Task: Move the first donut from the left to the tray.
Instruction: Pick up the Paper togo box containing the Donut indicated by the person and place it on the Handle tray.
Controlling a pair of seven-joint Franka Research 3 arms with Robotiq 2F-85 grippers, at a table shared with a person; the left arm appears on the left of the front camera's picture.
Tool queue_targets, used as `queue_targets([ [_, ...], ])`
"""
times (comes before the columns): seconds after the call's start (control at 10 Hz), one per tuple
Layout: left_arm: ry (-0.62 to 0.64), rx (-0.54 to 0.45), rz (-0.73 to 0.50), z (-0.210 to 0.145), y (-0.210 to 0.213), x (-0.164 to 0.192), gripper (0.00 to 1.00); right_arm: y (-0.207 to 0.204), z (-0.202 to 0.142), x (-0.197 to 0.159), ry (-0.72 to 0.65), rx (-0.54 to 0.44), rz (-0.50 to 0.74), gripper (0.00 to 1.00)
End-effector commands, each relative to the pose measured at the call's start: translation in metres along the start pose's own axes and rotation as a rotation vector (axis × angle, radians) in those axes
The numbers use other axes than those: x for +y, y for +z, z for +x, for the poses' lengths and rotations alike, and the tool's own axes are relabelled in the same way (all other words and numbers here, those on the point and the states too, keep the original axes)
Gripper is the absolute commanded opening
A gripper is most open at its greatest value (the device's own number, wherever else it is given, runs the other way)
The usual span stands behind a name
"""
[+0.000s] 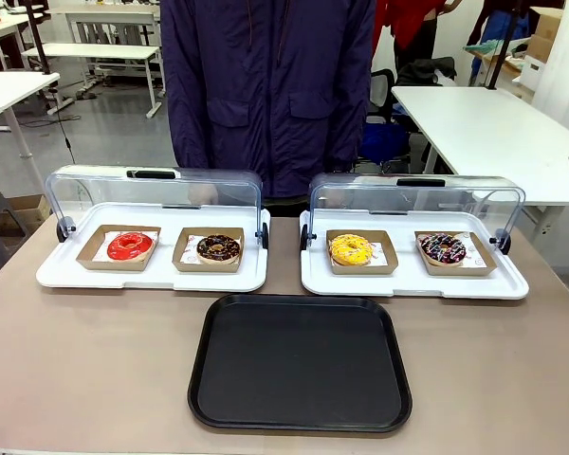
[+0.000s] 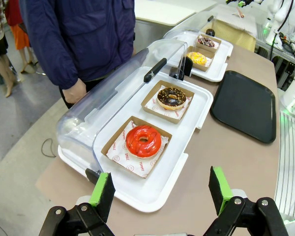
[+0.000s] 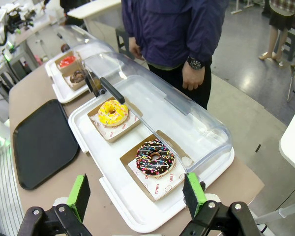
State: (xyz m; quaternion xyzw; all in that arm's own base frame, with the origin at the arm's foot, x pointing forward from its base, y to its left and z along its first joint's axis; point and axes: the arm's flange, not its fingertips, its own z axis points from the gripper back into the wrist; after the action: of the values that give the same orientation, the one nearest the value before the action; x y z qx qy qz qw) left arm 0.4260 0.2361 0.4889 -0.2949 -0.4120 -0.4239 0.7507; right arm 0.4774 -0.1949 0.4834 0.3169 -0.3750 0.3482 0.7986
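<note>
Left wrist view: red donut (image 2: 143, 141), boxed.
Straight ahead of left gripper (image 2: 161, 187), jaws spread, empty; right gripper (image 3: 137, 194), likewise released, farther off.

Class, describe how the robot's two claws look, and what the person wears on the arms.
The left claw and right claw match: two black fingers built of bolted, hinged links, each tipped with a bright green pad. The person wears a dark navy jacket with long sleeves and a dark wristwatch.

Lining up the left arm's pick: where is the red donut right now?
Front view, far left: the red donut sits in its cardboard box on the left white tray, beside the chocolate donut.
</note>
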Motion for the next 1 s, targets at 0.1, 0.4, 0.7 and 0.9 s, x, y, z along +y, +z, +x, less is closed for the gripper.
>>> queue_targets([
  [0.1,0.000,-0.005,0.004,0.0019,0.0001,-0.0004,1.00,0.0012,0.0022,0.0018,0.006,-0.003,0.001,1.00],
  [0.4,0.000,-0.005,0.004,0.0019,0.0001,-0.0004,1.00,0.0012,0.0022,0.0018,0.006,-0.003,0.001,1.00],
  [0.7,0.000,-0.005,0.004,0.0019,0.0001,-0.0004,1.00,0.0012,0.0022,0.0018,0.006,-0.003,0.001,1.00],
  [0.9,0.000,-0.005,0.004,0.0019,0.0001,-0.0004,1.00,0.0012,0.0022,0.0018,0.006,-0.003,0.001,1.00],
])
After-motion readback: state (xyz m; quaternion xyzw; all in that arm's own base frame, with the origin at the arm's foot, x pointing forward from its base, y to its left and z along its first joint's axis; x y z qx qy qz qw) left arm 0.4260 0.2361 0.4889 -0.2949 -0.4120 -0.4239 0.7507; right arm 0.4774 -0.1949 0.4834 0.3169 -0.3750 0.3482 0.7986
